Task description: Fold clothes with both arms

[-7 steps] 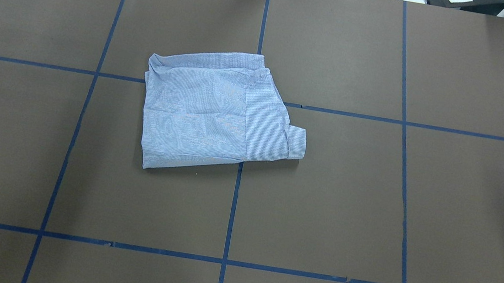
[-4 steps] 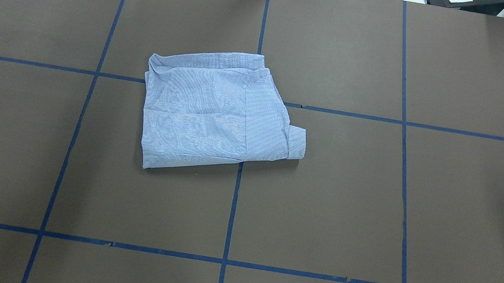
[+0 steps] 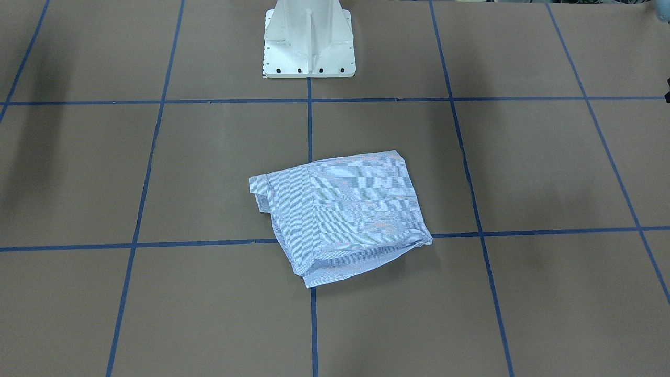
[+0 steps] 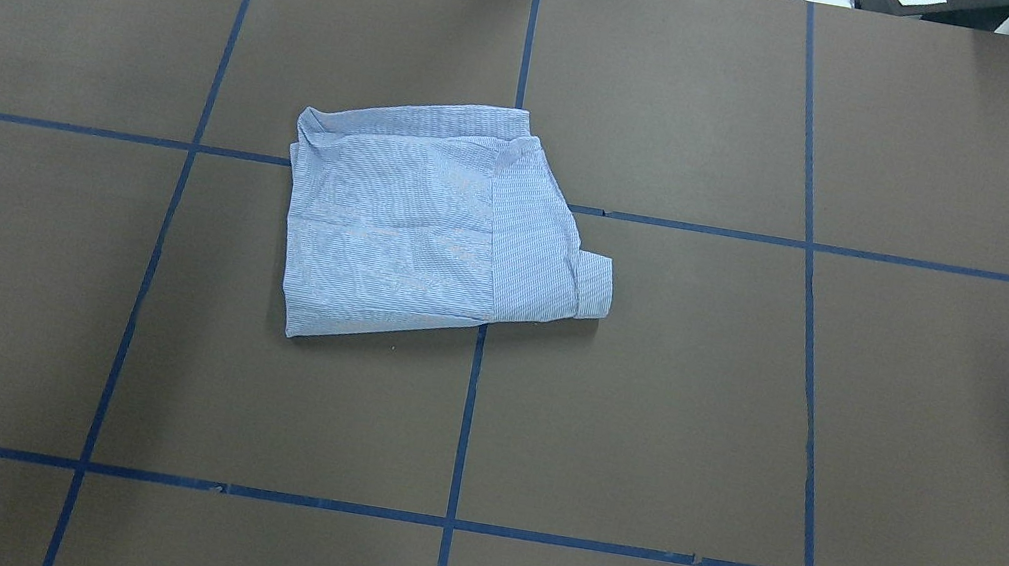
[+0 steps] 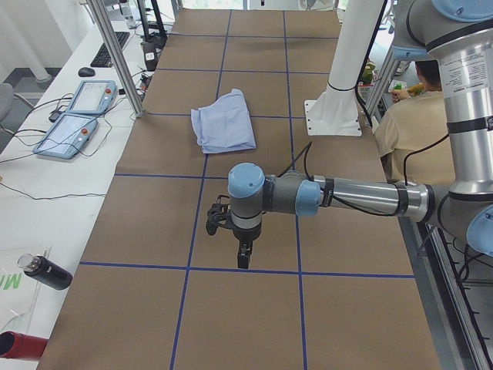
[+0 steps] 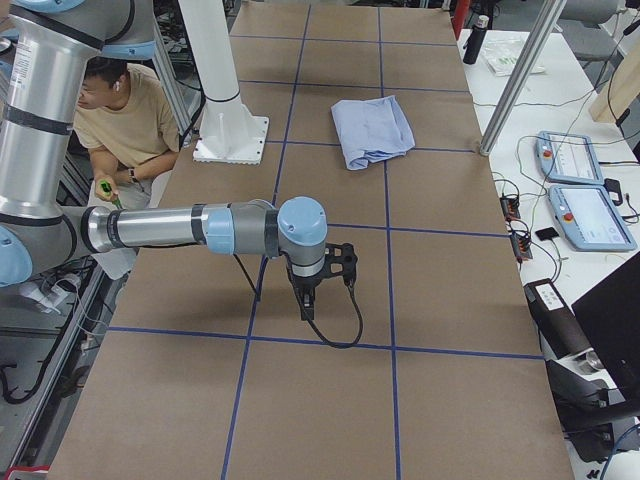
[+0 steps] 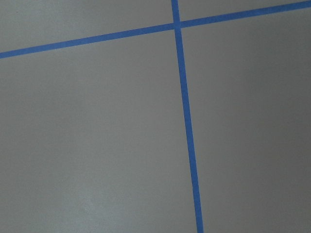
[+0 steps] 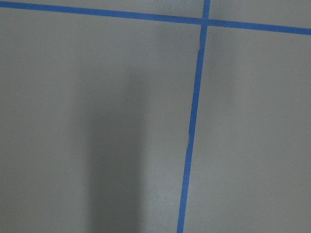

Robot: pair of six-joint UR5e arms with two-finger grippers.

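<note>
The shirt (image 4: 433, 221) lies folded into a compact, roughly four-sided packet flat on the brown table (image 4: 846, 428). It sits near the middle, mostly on the robot's left of the centre tape line (image 4: 466, 419), and covers the crossing where that line meets a cross line. A cuff (image 4: 595, 287) sticks out at the corner nearest the robot's right, and the far edge shows loose layered folds. Neither arm touches the shirt. In the exterior left view the left arm (image 5: 362, 198) reaches out level over the table. The left gripper (image 5: 243, 258) points straight down above the surface, well apart from the shirt, and whether its fingers are parted or closed cannot be told. In the exterior right view the right arm (image 6: 160, 226) is posed the same way toward the other end. The right gripper (image 6: 306, 305) hangs downward over the table, well apart from the shirt, and its state cannot be told either. Both wrist views show only brown surface and crossing blue tape. The white pedestal (image 3: 309, 36) stands at the robot's edge of the table. A person (image 6: 125, 120) in a tan top sits behind it. Two pendants (image 6: 590, 215) lie on the side bench.
</note>
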